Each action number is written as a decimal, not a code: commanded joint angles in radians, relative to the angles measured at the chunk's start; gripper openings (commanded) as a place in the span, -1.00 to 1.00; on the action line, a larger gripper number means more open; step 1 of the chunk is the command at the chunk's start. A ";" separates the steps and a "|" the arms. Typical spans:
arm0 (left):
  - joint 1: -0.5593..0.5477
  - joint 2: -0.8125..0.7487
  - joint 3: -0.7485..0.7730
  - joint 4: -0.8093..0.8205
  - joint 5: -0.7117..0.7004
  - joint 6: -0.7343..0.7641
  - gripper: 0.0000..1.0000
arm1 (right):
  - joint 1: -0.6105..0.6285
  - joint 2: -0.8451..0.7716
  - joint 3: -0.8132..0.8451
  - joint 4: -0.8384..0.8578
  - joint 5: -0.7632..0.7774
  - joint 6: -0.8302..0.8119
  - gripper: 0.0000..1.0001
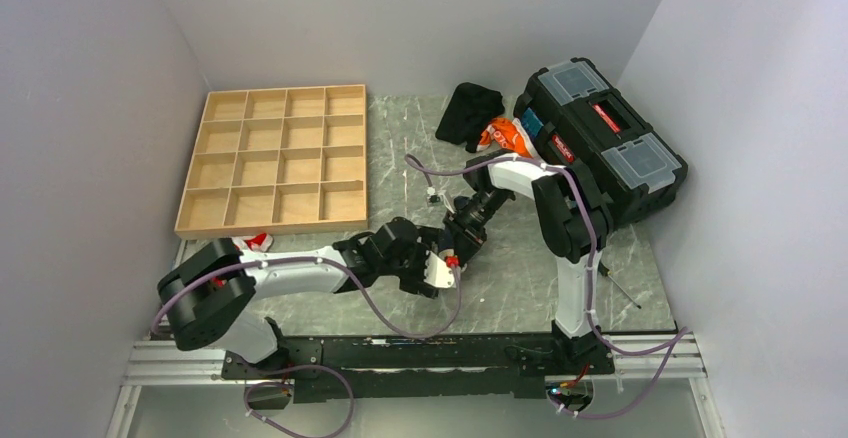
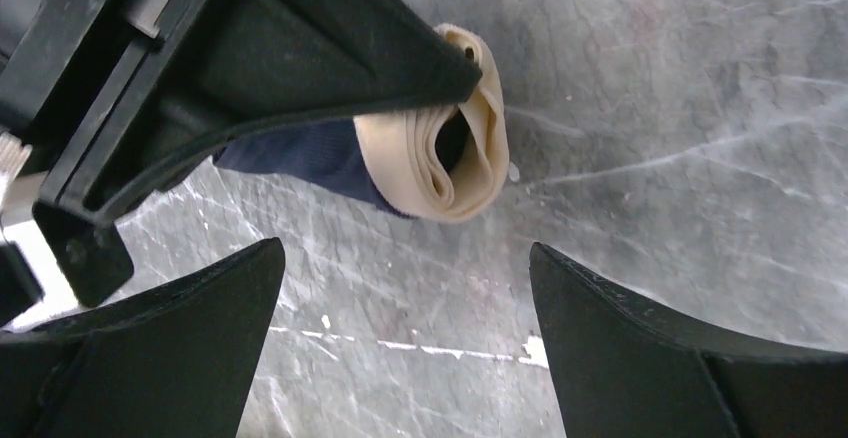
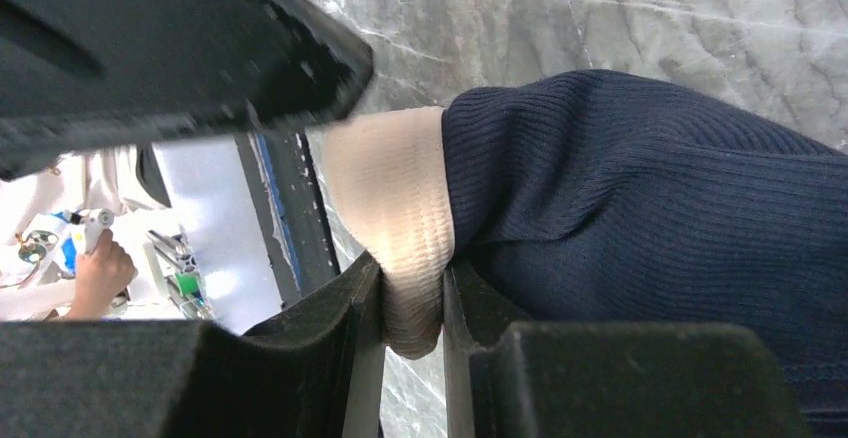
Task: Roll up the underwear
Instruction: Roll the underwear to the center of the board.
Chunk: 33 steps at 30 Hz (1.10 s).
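The underwear [image 3: 620,198], a navy ribbed garment with a beige waistband [image 3: 395,198], is seen rolled into a short bundle and held just above the grey marbled table [image 2: 700,108] near its middle, where the two arms meet. The right gripper [image 3: 412,288] is closed tight on the waistband end, and the beige fabric is squeezed into the narrow gap between its two black fingers. In the left wrist view the roll [image 2: 440,158] is shown end-on, its beige layers coiled around a dark centre, with a black finger of the right gripper laid across its top. The left gripper [image 2: 405,258] is spread wide with nothing in it, and its fingertips [image 2: 230,298] are kept apart from the roll, just beside it. Towards the back of the table a wooden compartment tray [image 1: 270,226], a black toolbox [image 1: 600,138], a black garment [image 1: 470,110] and an orange-and-white item [image 1: 503,136] can be seen
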 commanded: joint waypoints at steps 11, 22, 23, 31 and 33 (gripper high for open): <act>-0.118 0.135 0.039 0.181 -0.108 0.055 0.87 | -0.004 0.020 0.035 -0.042 -0.054 -0.046 -0.85; -0.137 0.192 0.070 0.180 -0.169 0.015 0.33 | -0.004 0.016 0.027 -0.037 -0.053 -0.043 -0.85; -0.137 0.195 0.066 0.183 -0.169 0.014 0.31 | -0.004 0.015 0.028 -0.037 -0.053 -0.042 -0.85; -0.148 0.197 0.033 0.216 -0.191 0.010 0.13 | -0.003 0.017 0.028 -0.043 -0.053 -0.046 -0.77; -0.153 0.201 0.032 0.214 -0.200 0.005 0.05 | -0.004 0.016 0.025 -0.040 -0.052 -0.043 -0.70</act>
